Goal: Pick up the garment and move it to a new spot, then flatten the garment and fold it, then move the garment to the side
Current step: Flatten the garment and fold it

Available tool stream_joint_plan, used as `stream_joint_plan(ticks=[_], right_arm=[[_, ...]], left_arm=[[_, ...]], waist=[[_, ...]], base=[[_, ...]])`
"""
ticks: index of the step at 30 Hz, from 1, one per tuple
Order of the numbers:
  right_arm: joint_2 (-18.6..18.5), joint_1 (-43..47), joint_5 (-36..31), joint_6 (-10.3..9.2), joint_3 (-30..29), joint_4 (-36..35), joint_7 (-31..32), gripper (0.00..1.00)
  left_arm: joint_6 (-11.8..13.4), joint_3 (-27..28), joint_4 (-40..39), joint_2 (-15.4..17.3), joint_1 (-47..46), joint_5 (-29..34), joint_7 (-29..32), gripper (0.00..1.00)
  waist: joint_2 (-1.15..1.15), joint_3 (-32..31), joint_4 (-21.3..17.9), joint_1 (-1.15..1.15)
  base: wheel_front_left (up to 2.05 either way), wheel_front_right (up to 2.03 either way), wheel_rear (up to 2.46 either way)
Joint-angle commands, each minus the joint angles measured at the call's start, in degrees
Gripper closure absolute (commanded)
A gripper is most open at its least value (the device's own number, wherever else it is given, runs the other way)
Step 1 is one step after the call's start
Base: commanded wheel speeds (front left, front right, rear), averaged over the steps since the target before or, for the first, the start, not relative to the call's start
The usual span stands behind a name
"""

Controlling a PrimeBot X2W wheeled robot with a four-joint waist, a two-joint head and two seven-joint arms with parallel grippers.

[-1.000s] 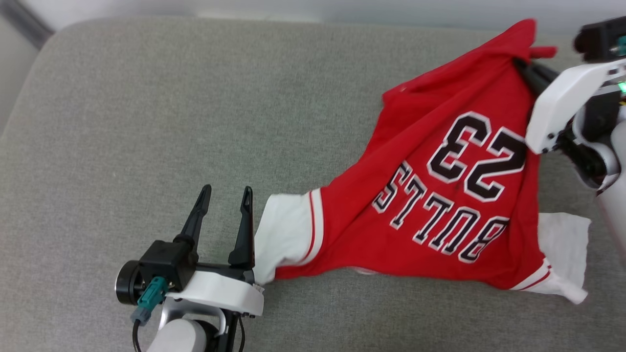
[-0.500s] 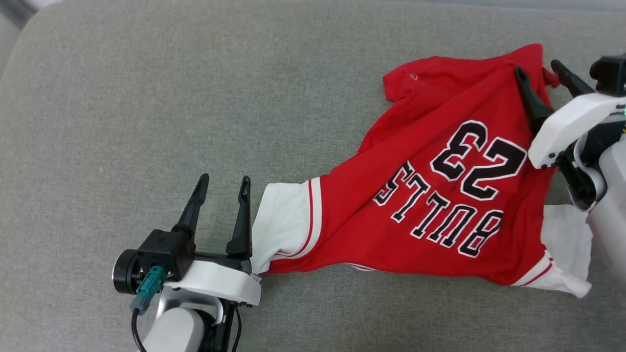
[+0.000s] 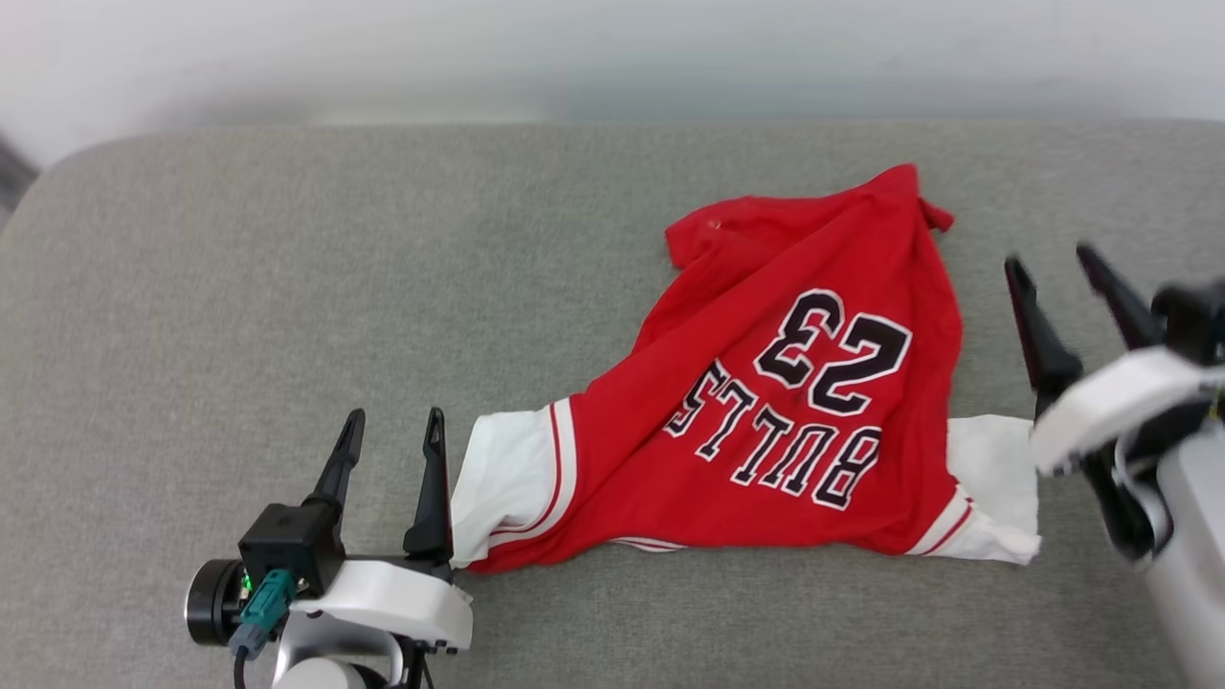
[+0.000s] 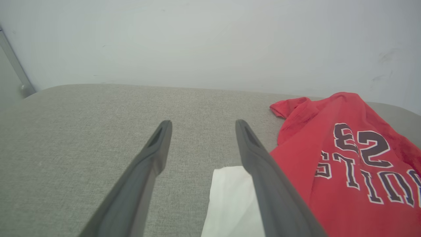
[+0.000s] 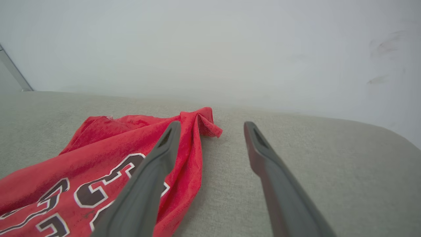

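Roughly crosswise garment (image 3: 794, 402), hem pointing away

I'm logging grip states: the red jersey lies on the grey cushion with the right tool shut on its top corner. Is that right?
No. The right tool is open, beside the jersey and gripping nothing, as the head view shows. The jersey does lie on the grey cushion.

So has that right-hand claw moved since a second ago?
Yes. The right gripper held the shirt's far corner; now it stands open, drawn back off the shirt toward the robot's right, over bare cushion.
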Motion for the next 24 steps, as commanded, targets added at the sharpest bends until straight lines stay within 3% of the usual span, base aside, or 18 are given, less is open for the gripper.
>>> stream_joint_plan(ticks=[1,8,14,24], right_arm=[[0.3,3.1,-0.4,-0.03,-1.5,-1.4,-0.1,0.00],[3.2,19.0,-4.4,-0.02,-11.1,-13.4,4.8,0.00],[8.5,30.6,-8.6,-0.02,-17.6,-27.2,11.2,0.00],[15.2,40.6,-12.1,-0.02,-21.7,-42.1,19.2,0.00]], left_arm=[[0.3,0.3,-0.2,0.3,0.8,-0.1,0.2,0.00],[1.4,1.0,-0.9,1.5,3.9,-0.7,1.0,0.00],[2.1,1.4,-1.5,2.4,5.8,-1.1,2.0,0.00],[2.3,2.4,-1.9,4.3,7.7,-3.3,6.6,0.00]], waist=[[0.00,-2.2,-1.6,0.00],[0.00,-5.4,-3.4,0.00],[0.00,-7.2,-4.6,0.00],[0.00,-8.4,-5.9,0.00]], base=[[0.00,0.00,0.00],[0.00,0.00,0.00],[0.00,0.00,0.00],[0.00,0.00,0.00]])
